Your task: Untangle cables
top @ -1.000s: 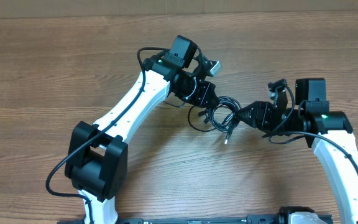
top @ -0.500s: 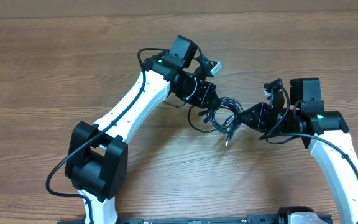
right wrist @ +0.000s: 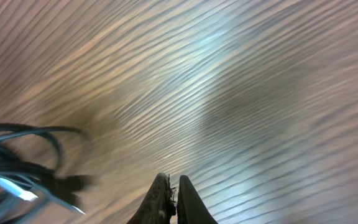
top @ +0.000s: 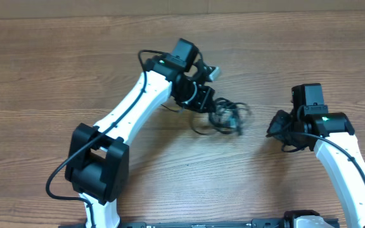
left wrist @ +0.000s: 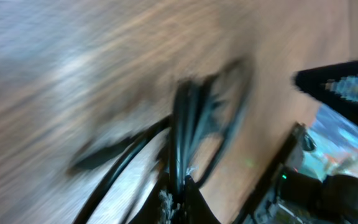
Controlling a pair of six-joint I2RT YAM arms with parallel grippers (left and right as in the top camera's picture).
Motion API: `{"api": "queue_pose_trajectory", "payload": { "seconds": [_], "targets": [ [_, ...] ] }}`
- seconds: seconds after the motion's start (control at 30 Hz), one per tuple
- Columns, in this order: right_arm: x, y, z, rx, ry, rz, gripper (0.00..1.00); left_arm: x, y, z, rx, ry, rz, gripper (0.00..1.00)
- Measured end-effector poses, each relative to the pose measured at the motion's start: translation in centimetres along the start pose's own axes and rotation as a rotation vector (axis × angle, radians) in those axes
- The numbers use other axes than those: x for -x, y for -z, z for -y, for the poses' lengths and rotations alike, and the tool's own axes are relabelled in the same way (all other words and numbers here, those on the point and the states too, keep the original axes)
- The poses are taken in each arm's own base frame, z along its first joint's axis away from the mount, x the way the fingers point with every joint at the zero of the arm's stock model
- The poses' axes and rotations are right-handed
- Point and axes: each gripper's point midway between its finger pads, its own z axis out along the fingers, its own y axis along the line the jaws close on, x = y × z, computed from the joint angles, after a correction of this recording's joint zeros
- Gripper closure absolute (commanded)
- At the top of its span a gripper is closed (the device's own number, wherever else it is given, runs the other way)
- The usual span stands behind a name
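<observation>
- We see the cables (top: 228,117) bunched in a small dark knot of loops near the middle of the wooden bench (top: 49,76), well away from its far edge and from every corner.
- The left arm (top: 138,101) stretches in from the near left corner. Its left gripper (top: 211,106) is clenched on the cables at the knot's left side.
- In the left wrist view, which is heavily blurred, the black strands rise straight out of the closed jaws and spread into loops over the wood.
- The right gripper (top: 274,125) hangs over the right half of the bench, well apart from the knot, with bare wood between the two.
- We find its jaws pressed together and gripping nothing. The right wrist view shows the two fingers touching above plain wood grain.
- That same view catches the cables at the left margin, blurred, with one pale plug end (right wrist: 14,190) among the dark loops.
- A loose strand curls out of the knot on the side facing the near edge of the bench.
- We cannot tell whether the knot rests on the wood or hangs just above it.
- A thicker black cord (top: 142,58) loops off the left arm beside its wrist camera.
- The right arm (top: 350,171) rises from the near right corner.
</observation>
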Motion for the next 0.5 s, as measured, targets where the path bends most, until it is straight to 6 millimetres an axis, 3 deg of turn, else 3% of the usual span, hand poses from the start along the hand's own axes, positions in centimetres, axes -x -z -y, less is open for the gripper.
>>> {"api": "queue_pose_trajectory", "payload": {
  "seconds": [0.13, 0.23, 0.37, 0.5],
  "targets": [
    [0.5, 0.1, 1.3, -0.067, -0.040, 0.033, 0.96, 0.4, 0.9, -1.9, 0.042, 0.028, 0.023, 0.96],
    [0.8, 0.0, 0.8, -0.043, -0.048, 0.043, 0.87, 0.4, 0.9, -2.0, 0.049, 0.028, 0.023, 0.96],
    [0.8, 0.2, -2.4, 0.129, 0.047, 0.014, 0.60, 0.4, 0.7, -1.5, 0.032, 0.004, 0.018, 0.96],
    [-0.3, 0.8, -5.2, 0.294, 0.155, -0.039, 0.59, 0.7, 0.8, 0.1, -0.060, -0.039, 0.029, 0.96]
  ]
}}
